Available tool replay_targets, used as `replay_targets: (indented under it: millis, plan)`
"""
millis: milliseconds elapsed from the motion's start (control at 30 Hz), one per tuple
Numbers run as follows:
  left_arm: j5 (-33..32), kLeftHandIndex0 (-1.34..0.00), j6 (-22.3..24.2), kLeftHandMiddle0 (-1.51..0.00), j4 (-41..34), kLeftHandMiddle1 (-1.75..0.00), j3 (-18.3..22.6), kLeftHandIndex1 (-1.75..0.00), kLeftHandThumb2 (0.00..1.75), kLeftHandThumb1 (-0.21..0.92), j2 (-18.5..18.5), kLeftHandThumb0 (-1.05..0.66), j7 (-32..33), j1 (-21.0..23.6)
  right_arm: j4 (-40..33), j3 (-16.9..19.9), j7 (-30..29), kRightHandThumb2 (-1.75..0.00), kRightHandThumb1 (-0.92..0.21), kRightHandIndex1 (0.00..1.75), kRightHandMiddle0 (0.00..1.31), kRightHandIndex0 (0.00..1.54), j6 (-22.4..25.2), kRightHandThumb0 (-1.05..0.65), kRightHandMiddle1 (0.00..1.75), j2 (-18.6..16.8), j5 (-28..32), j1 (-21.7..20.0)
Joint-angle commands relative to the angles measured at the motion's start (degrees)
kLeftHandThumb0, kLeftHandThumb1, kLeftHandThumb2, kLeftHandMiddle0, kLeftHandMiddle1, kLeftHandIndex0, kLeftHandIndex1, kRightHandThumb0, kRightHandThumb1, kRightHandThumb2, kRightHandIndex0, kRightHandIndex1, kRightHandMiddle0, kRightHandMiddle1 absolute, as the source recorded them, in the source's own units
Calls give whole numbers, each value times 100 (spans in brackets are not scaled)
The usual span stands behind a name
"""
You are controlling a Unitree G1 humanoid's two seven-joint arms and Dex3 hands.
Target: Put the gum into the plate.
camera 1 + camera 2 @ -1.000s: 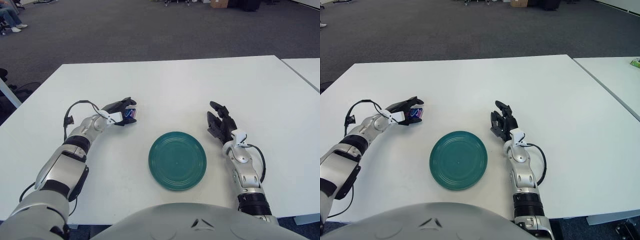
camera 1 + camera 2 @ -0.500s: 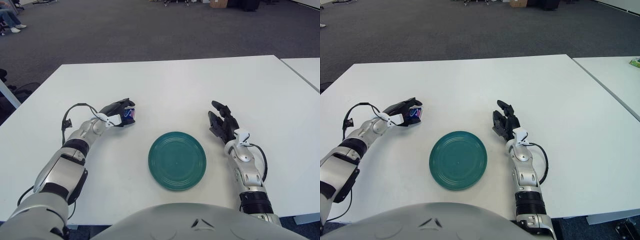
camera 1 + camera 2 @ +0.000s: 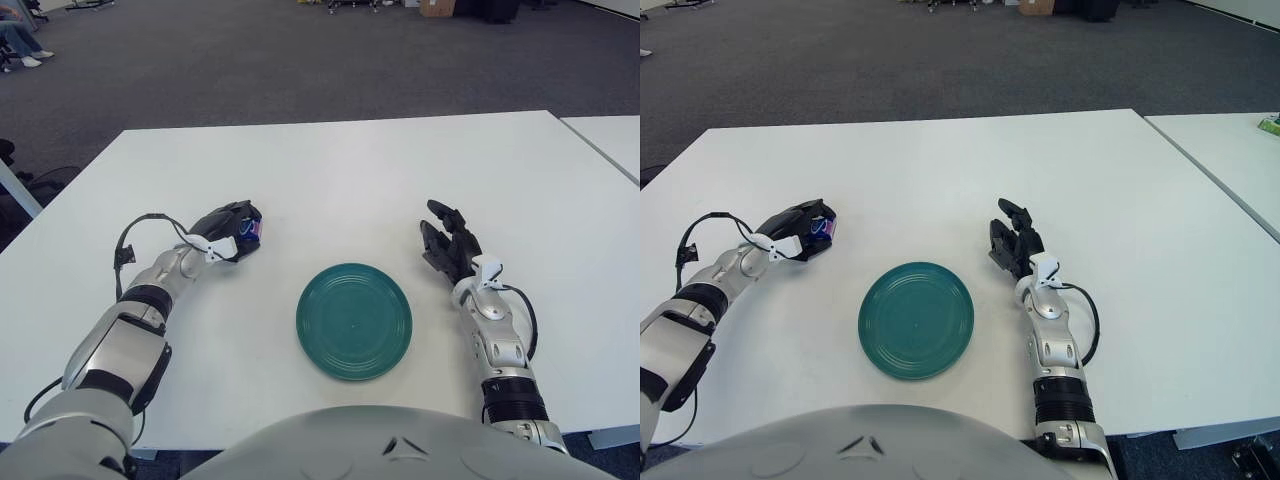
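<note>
A round teal plate lies on the white table, near its front edge. Left of the plate, my left hand has its black fingers curled around a small blue and purple gum container, of which only one end shows past the fingers. The hand and gum are about a hand's width from the plate's left rim. My right hand shows to the right of the plate with fingers spread and nothing in it.
A second white table stands to the right across a narrow gap. Grey carpet lies beyond the far edge, with chairs and a seated person's legs far back left.
My left hand has closed tighter around the gum and drawn a little left, away from the plate. The right hand has shifted slightly right and forward.
</note>
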State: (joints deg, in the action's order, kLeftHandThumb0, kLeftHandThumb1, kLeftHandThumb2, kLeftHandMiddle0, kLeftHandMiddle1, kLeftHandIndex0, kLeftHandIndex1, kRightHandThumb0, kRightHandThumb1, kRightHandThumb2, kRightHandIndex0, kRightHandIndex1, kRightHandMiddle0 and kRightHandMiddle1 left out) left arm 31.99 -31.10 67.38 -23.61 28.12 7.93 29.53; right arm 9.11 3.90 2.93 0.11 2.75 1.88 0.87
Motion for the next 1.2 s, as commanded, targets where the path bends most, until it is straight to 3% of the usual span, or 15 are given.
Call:
replay_targets:
  millis: [0, 367, 433, 533, 633, 900, 1167]
  plan:
    - [282, -23, 173, -28, 337, -58, -286, -132, 110, 29, -62, -11, -114, -519, 209, 77, -44, -72, -92, 0, 0, 28, 180, -55, 52, 54, 15, 81]
    - [327, -28, 538, -23, 610, -126, -516, -147, 127, 27, -73, 6, -487, -510, 160, 171, 29, -74, -92, 1, 0, 29, 125, -55, 55, 128, 86, 133]
    - [359, -30, 612, -34, 685, -147, -560, -153, 95, 52, -74, 24, -558, -482, 144, 181, 41, -74, -92, 1, 0, 30, 141, -54, 56, 144, 109, 135]
    - [356, -38, 677, -48, 755, -156, -600, -161, 104, 47, -92, 8, -626, -458, 147, 202, 55, -74, -92, 2, 0, 31, 155, -54, 55, 166, 145, 123]
    - [258, -44, 775, -54, 813, -156, -557, -169, 115, 39, -120, 3, -720, -471, 145, 233, 63, -74, -92, 2, 0, 32, 160, -53, 55, 159, 184, 116]
    - [-56, -62, 1013, -78, 855, -138, -307, -174, 136, 17, -163, 0, -622, -520, 235, 279, 91, -75, -92, 1, 0, 32, 130, -52, 54, 155, 244, 49]
    - [-349, -62, 906, -84, 719, -136, 11, -175, 139, 14, 103, 0, -320, -365, 358, 270, 159, -78, -92, 1, 0, 31, 46, -51, 55, 132, 289, -39]
